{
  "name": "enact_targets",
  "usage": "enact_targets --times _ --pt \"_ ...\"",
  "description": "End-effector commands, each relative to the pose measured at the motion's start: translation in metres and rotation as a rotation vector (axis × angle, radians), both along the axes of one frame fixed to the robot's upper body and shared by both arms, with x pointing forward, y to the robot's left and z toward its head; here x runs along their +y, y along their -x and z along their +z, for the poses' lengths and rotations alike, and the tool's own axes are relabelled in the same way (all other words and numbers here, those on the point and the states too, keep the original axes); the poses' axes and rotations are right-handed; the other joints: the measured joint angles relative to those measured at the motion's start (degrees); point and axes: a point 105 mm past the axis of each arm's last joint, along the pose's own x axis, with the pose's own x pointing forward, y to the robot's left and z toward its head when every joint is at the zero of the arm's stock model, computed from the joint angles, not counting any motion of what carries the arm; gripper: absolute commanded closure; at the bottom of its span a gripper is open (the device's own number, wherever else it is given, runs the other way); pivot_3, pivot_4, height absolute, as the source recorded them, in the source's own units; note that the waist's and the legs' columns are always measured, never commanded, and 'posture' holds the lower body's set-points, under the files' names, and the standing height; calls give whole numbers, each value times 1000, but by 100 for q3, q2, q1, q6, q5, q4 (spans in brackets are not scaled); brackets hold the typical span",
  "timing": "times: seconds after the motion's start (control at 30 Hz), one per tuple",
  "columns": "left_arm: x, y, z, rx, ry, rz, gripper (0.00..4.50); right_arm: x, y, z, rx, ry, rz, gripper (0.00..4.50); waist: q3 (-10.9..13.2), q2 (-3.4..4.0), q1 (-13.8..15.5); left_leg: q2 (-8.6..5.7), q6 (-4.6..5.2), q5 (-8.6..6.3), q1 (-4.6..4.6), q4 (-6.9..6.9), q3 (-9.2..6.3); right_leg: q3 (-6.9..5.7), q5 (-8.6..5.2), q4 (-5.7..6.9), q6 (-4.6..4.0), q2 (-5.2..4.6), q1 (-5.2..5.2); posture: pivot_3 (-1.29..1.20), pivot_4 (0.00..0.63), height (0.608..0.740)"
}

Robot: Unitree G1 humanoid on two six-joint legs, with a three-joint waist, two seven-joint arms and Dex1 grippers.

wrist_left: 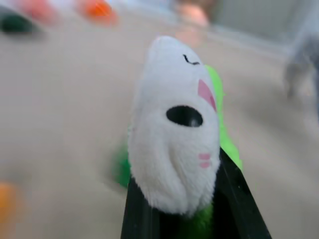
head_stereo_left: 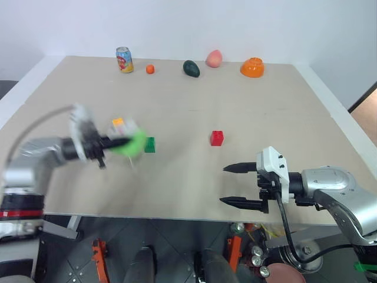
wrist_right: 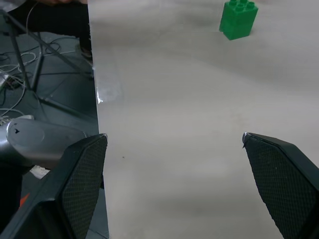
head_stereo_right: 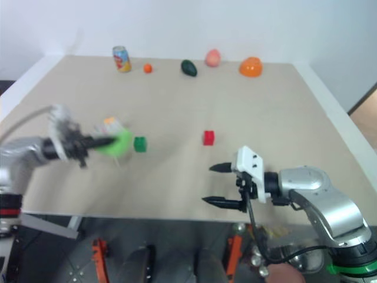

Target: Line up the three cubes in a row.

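My left gripper [head_stereo_left: 118,143] is shut on a green plush toy [head_stereo_left: 133,143] with a white face [wrist_left: 174,129] and holds it above the table's left side. The yellow cube [head_stereo_left: 118,122] peeks out just behind the toy. The green cube [head_stereo_left: 150,144] sits right beside the toy, and it also appears in the right wrist view [wrist_right: 238,19]. The red cube [head_stereo_left: 217,138] lies apart near the middle of the table. My right gripper [head_stereo_left: 235,184] hovers open over the table's front edge, pointing left, with nothing between its fingers [wrist_right: 84,169].
Along the far edge of the tan table [head_stereo_left: 265,112] stand a soda can [head_stereo_left: 124,59], a small orange ball [head_stereo_left: 150,69], a dark green avocado [head_stereo_left: 191,68], a peach [head_stereo_left: 214,58] and an orange bowl [head_stereo_left: 252,68].
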Motion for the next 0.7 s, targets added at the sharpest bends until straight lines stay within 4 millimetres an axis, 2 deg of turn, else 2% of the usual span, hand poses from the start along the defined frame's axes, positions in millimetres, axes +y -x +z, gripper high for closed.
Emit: enact_targets --times 0.03,0.07,0.13,0.2,0.3,0.4,0.5,0.6,0.63,0.7 --pt "55 -6 11 -6 30 315 4485 5 -6 5 -31 -6 40 0 -3 5 -8 2 0 0 9 -4 3 4 1 0 -1 4 2 0 150 738" --pt "74 -10 4 29 27 435 4485 7 -8 5 -34 -10 47 0 -5 9 -4 4 0 0 21 -12 8 11 1 1 -2 8 6 0 150 738" --pt "114 -15 -23 123 -50 712 4485 11 -11 5 -35 -19 60 0 -5 10 12 8 0 0 24 -14 7 22 2 6 1 21 5 0 150 738" --pt "141 -12 -50 197 -144 912 4485 14 -12 4 -36 -25 74 0 -4 6 12 13 0 0 26 -14 13 33 10 11 8 28 2 0 150 738" --pt "156 -4 -81 257 -212 1030 4485 16 -12 2 -33 -24 86 0 -1 -22 21 17 -5 -1 20 -13 28 47 17 11 14 31 -9 0 150 738" --pt "165 -3 -95 293 -206 1123 4485 16 -12 2 -36 -21 90 0 -7 -48 78 17 -12 -1 15 -9 42 54 16 10 8 24 -10 0 150 738" --pt "166 -7 -91 263 -144 1151 3280 16 -13 4 -42 -25 84 0 -14 -61 106 18 -15 -1 18 -2 64 64 20 10 -3 16 -11 0 150 738" --pt "171 -14 -74 210 -75 1216 2272 15 -11 5 -44 -29 79 0 -19 -73 136 22 -18 2 20 1 80 64 34 9 -4 9 -12 0 150 738" --pt "174 -15 -68 186 -69 1247 1794 15 -10 4 -42 -29 77 0 -21 -77 144 25 -19 2 20 2 84 64 42 8 -6 10 -15 0 150 738" --pt "176 -18 -56 149 -34 1286 1191 14 -9 3 -39 -28 70 0 -22 -79 163 28 -20 3 23 3 88 65 47 8 -9 11 -17 0 150 738"
